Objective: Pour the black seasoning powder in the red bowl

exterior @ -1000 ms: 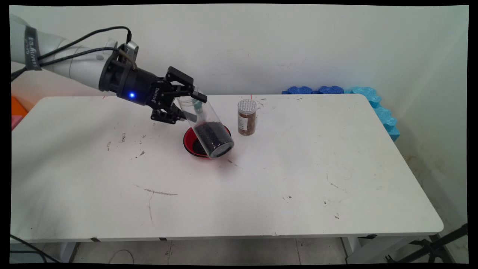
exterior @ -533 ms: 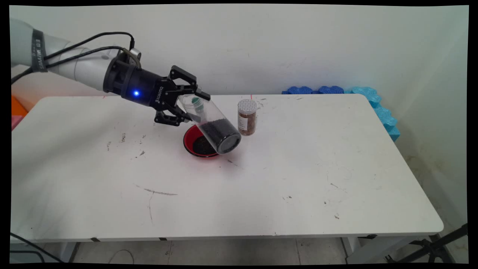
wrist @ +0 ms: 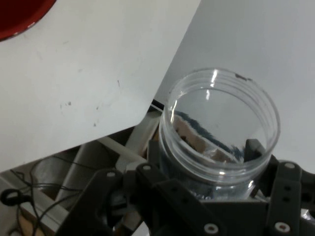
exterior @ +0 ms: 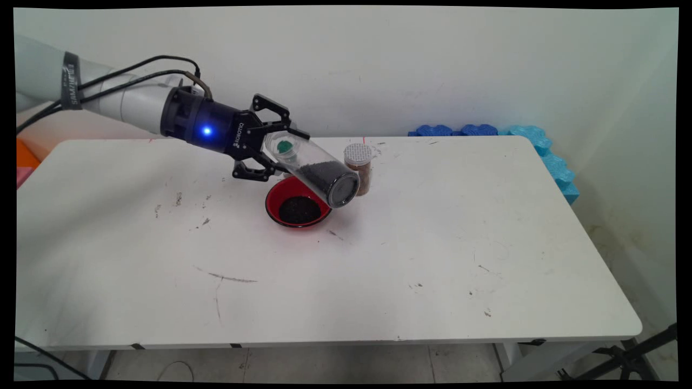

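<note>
Reaching in low from the table's far left, the arm's gripper (exterior: 273, 145) pinches a clear jar (exterior: 313, 169) near its open mouth, tilted base-down above a red bowl (exterior: 296, 204) of dark grains; a spice jar (exterior: 358, 167) stands just beyond.

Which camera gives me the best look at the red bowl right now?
The main view. It shows the whole red bowl on the table, dark grains piled inside, just below the tilted clear jar in the gripper. The hand view catches only a sliver of its rim in the top left corner.
</note>
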`<state>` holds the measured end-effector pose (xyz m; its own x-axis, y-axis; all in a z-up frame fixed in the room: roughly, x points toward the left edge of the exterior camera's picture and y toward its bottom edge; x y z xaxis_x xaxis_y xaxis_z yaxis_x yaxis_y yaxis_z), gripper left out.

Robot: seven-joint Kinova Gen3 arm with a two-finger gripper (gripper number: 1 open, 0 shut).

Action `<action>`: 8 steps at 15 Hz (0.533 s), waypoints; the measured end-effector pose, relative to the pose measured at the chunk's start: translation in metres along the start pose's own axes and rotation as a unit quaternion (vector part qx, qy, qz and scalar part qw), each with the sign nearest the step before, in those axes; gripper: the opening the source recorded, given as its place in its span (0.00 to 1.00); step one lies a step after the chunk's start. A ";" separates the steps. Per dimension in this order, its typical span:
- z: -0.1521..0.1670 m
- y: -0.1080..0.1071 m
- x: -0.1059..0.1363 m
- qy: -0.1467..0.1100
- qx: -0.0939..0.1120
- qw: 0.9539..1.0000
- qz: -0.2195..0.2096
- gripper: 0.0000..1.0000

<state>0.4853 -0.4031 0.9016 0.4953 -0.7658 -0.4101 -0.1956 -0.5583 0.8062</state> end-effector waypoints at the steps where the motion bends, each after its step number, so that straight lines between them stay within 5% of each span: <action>1: 0.001 -0.001 0.002 -0.002 -0.002 1.000 -0.007 0.00; 8: 0.005 -0.012 0.014 -0.010 -0.013 0.998 -0.059 0.00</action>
<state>0.4904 -0.4091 0.8843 0.4971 -0.7015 -0.5106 -0.1147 -0.6364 0.7627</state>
